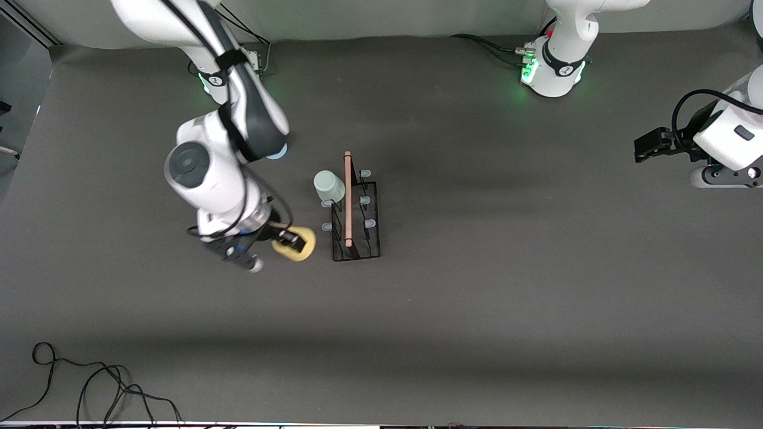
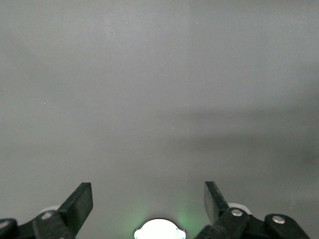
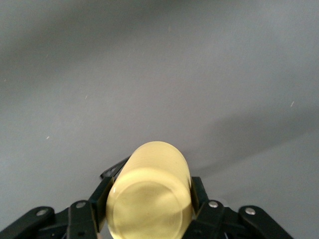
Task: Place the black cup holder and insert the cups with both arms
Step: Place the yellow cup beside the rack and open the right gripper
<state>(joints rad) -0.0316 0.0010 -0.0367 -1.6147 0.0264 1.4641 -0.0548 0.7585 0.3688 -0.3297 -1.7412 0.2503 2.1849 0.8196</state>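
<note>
The grey surface (image 1: 477,310) carries the black cup holder (image 1: 356,229) near its middle, upright on its rectangular base with the wooden rod handle (image 1: 348,199) on top, so the placing step looks done. The right arm (image 1: 226,149) reaches from its base to a spot beside the holder, toward the right arm's end of the surface, and the right gripper (image 1: 290,237) is clenched on the yellow cup (image 1: 296,244); the right wrist view shows that cup (image 3: 151,196) gripped between the fingers with its closed bottom facing the camera. The left arm (image 1: 727,140) waits at its own end of the surface, and the left gripper (image 1: 651,145) hangs released with nothing between its fingers (image 2: 78,203), as its wrist view confirms. The pale green cup (image 1: 329,186) already sits on a peg on the side of the holder facing the right arm. By my reckoning, one cup is inserted, the yellow one is in hand and not yet on a peg, and a third is left. A pale blue rim (image 1: 278,154) peeks from under the right arm; it may be the light blue cup, but the arm hides most of it. The yellow cup is off the surface.
</note>
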